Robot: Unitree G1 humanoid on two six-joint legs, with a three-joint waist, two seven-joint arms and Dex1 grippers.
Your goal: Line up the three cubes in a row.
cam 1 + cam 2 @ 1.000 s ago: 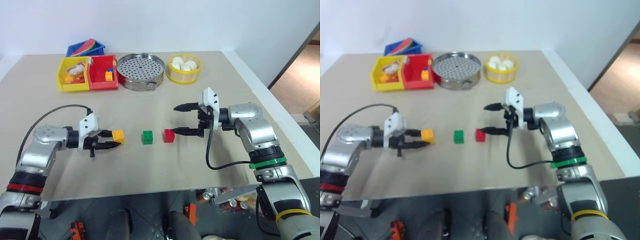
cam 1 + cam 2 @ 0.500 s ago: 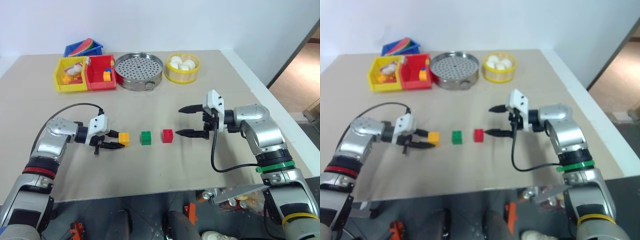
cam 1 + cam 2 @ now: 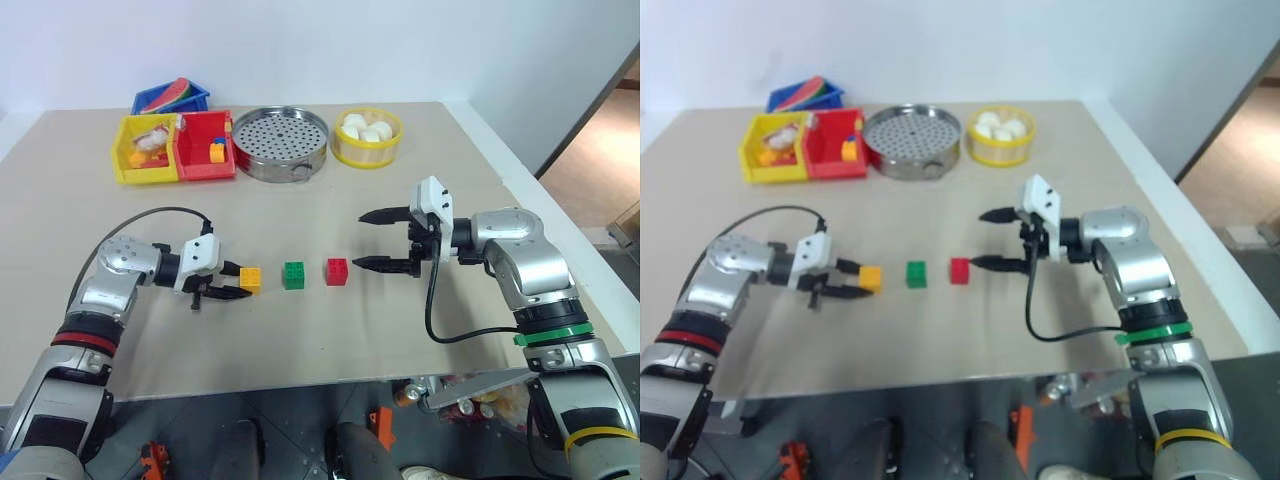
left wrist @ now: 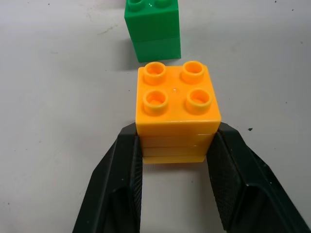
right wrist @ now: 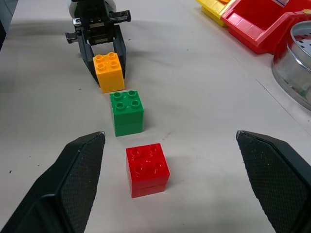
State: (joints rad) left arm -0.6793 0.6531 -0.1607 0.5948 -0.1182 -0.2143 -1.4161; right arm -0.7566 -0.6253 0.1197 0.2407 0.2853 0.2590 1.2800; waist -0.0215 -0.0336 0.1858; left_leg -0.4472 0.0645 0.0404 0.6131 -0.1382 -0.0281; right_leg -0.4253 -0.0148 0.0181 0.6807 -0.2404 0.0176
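Over the last second the left gripper (image 3: pixel 231 283) has carried the orange cube (image 3: pixel 249 279) to the right across the worktop (image 3: pixel 330 210), slightly narrowing the small gap that stood between it and the green cube (image 3: pixel 293 274). The orange cube now sits just beside the green one with a narrow gap left, and the red cube (image 3: pixel 337 271) lies a little further along on the far side of the green. The green and red cubes have not shifted.

In the left wrist view the jaws flank the lower sides of the orange cube (image 4: pixel 177 112), which rests on the worktop; whether they still pinch it or have just begun to let go cannot be told. The right gripper (image 3: pixel 385 240) hangs just beyond the red cube with its jaws spread wide, holding nothing, and has kept its place.

Judged from how they lie, the three cubes form a row running from left to right, roughly evenly spaced. What seems left is for the left gripper to open fully and draw back without nudging the orange cube out of line.
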